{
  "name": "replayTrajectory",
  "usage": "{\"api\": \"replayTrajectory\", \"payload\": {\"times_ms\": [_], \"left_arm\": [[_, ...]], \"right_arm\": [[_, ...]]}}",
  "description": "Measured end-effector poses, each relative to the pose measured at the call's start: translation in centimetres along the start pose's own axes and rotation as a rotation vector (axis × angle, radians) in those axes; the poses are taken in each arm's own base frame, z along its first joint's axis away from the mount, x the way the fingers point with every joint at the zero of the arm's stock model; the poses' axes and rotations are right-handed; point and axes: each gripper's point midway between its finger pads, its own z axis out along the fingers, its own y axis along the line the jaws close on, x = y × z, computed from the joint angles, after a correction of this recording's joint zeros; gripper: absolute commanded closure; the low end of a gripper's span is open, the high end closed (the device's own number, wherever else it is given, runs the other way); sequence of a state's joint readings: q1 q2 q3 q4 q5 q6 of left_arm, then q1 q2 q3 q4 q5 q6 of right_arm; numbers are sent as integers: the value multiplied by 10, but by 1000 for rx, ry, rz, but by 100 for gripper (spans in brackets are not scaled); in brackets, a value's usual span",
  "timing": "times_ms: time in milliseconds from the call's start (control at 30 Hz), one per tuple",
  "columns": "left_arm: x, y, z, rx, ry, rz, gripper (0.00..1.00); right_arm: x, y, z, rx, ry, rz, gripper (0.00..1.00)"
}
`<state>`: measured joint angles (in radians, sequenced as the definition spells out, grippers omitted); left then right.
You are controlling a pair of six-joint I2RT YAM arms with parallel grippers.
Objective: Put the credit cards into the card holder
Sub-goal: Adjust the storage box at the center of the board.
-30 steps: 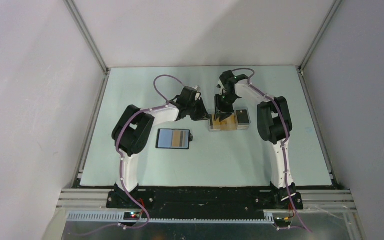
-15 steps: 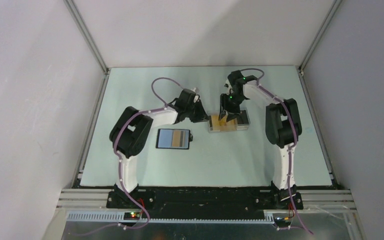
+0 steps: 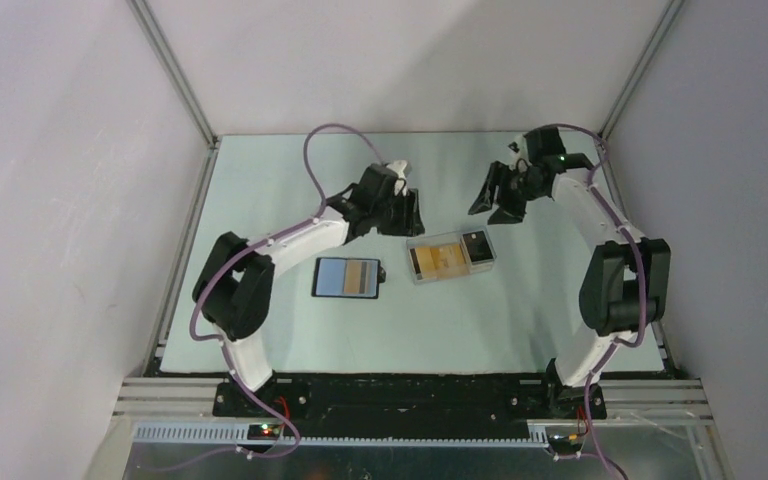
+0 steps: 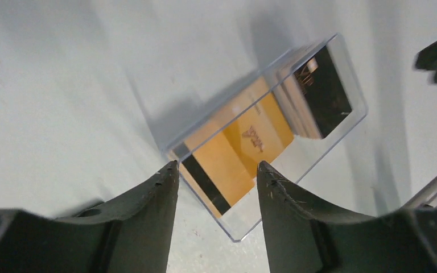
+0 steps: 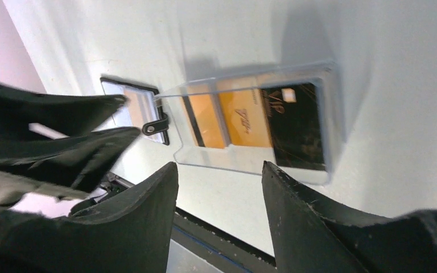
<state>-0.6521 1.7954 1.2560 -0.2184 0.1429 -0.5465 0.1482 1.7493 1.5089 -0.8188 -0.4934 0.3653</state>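
The credit cards lie in a pale clear tray (image 3: 420,277): orange ones with a black stripe (image 3: 438,259) and a black-faced one (image 3: 477,246). They also show in the left wrist view, orange (image 4: 236,162) and black (image 4: 327,94), and in the right wrist view, orange (image 5: 227,119) and black (image 5: 296,125). The card holder (image 3: 346,277) lies open to the left of the tray, with its blue lining and a tan patch showing; it also shows in the right wrist view (image 5: 134,108). My left gripper (image 3: 412,213) is open and empty just behind the tray's left end. My right gripper (image 3: 490,197) is open and empty, behind and right of the tray.
The pale table (image 3: 430,330) is ringed by white walls with metal corner posts (image 3: 175,75). A black rail (image 3: 410,395) runs along the near edge by the arm bases. In the right wrist view the left arm (image 5: 45,136) fills the left side.
My right gripper has left the tray and swung back and to the right. My left gripper has drawn back a little. The tray now sits slightly nearer and turned.
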Motion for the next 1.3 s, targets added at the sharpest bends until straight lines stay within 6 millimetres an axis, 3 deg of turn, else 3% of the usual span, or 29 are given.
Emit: {"api": "replayTrajectory", "payload": {"times_ms": [100, 200, 367, 500, 700, 867, 933, 1100, 1233, 1267, 1300], "left_arm": [[-33, -12, -13, 8, -46, 177, 31], [-52, -18, -23, 9, -65, 336, 29], [-67, -29, -6, 46, -13, 559, 31], [-52, -31, 24, 97, 86, 645, 34], [-2, -28, 57, 166, 262, 669, 38], [12, -38, 71, 190, 308, 655, 84], [9, -38, 76, 168, 304, 641, 97], [10, -39, 77, 121, 306, 545, 100], [6, -33, 78, -8, 247, 348, 99], [6, -30, 76, -44, 225, 288, 96], [7, -26, 72, -78, 206, 224, 84]], "right_arm": [[4, -23, -9, 16, -9, 56, 35], [10, -40, -13, 36, -7, 99, 35], [13, -50, -16, 45, -9, 124, 34], [10, -52, -18, 43, -21, 128, 35], [9, -53, -19, 45, -24, 131, 34], [9, -53, -19, 44, -24, 128, 34], [9, -53, -19, 44, -24, 128, 34], [10, -53, -19, 44, -24, 125, 34], [9, -53, -20, 44, -27, 124, 34], [9, -52, -21, 44, -28, 123, 34], [9, -52, -21, 44, -30, 121, 34]]}}
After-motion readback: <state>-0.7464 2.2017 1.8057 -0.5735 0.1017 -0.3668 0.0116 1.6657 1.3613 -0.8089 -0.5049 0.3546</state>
